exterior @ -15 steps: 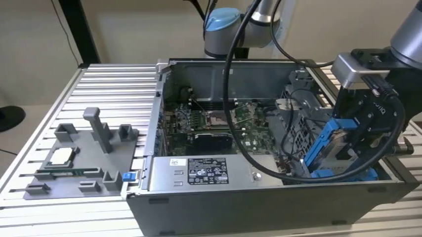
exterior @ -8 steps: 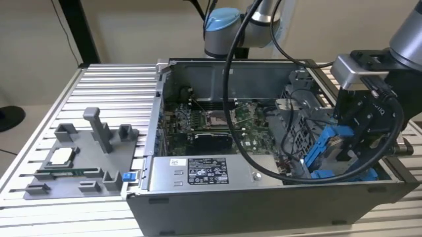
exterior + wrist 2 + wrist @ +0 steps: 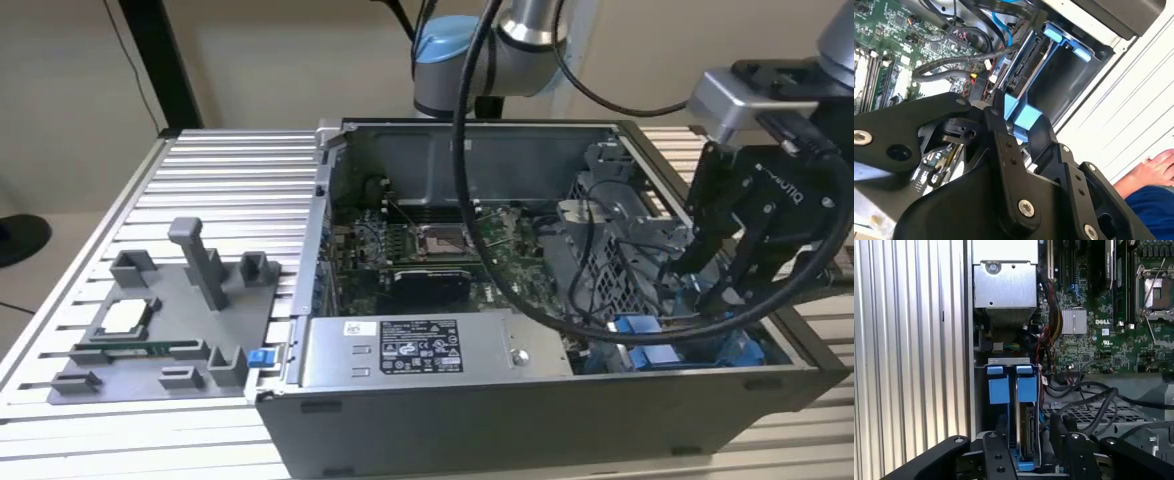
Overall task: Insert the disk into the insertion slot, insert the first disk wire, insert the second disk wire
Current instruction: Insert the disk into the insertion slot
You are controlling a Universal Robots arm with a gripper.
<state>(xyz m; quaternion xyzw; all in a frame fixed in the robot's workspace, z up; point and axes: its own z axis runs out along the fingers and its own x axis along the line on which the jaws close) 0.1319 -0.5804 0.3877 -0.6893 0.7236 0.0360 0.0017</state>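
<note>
Several grey plastic posts and cradles stand on a grey fixture plate point(image 3: 160, 340) at the exterior view's left, carried by the ribbed aluminium tabletop point(image 3: 227, 150). A small blue piece point(image 3: 258, 357) sits at the plate's near corner, just beside the case.

Next over, the open computer case point(image 3: 534, 425) lies on its side with its interior facing up. Along its near edge runs a long silver box point(image 3: 420, 348) with a black-and-white sticker. Behind that lies the green motherboard point(image 3: 427, 240) with its bare processor socket. A thick black cable point(image 3: 461, 140) hangs from the arm and loops across the middle of the case.

Further toward the exterior view's right stands the grey perforated cage point(image 3: 607, 255), with thinner dark wires lying over it. At the right end of the case the black gripper point(image 3: 705, 288) reaches down into the insertion slot point(image 3: 641, 328), whose blue rails show just beside the silver box.

In both wrist views the disk point(image 3: 1029, 432) point(image 3: 1021, 75) stands on edge inside that bay. Grey sheet-metal walls flank its blue carrier frame, and a second blue rail point(image 3: 996, 389) stands just beside it. The jaws are open around the near end of the disk's blue carrier, one on each flat side. How deep the disk sits in the slot cannot be told. Red, black and blue wires point(image 3: 1046, 347) bunch near the far end of the bay.
</note>
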